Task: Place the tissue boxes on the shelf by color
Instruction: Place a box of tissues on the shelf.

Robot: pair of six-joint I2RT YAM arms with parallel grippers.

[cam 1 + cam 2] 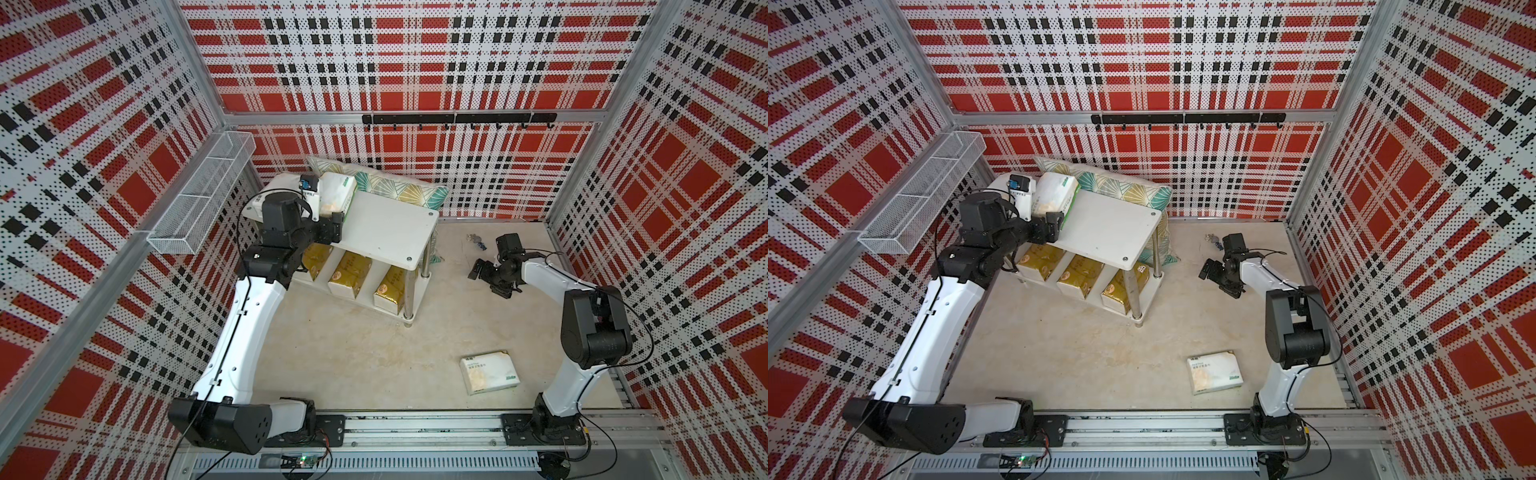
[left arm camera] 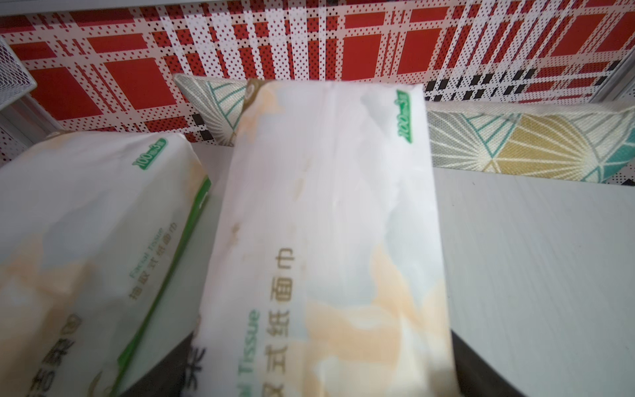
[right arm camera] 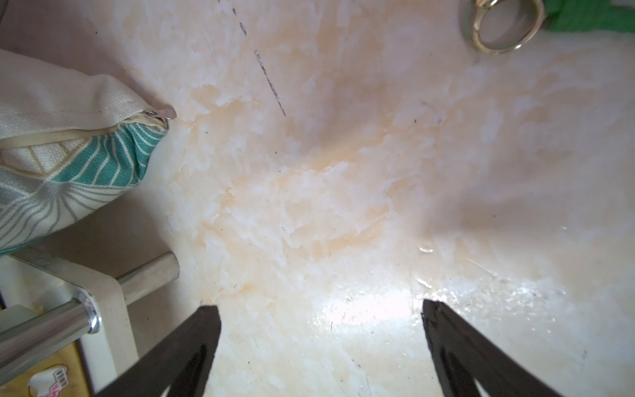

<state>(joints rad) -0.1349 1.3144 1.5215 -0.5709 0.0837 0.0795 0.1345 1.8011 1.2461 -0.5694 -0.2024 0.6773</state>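
Sorting looks nearly done: at the left end of the shelf (image 1: pixel 390 232), the upper tier carries two white packs (image 1: pixel 338 191), the left gripper (image 1: pixel 332 224) straddling one, though I cannot tell whether it grips. Three gold packs (image 1: pixel 349 272) fill the lower tier. Right of the shelf, the right gripper (image 3: pixel 321 307) gapes empty, and the last white pack (image 1: pixel 489 371) waits on the table (image 1: pixel 332 353).

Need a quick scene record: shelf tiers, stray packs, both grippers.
top tier: outer white pack and inner white pack, side by side on the shelf
lower tier: three gold packs in a row
loose: one stray white pack on the floor
left gripper: jaws flank the inner white pack; grip unclear
right gripper: open, empty, over bare floor
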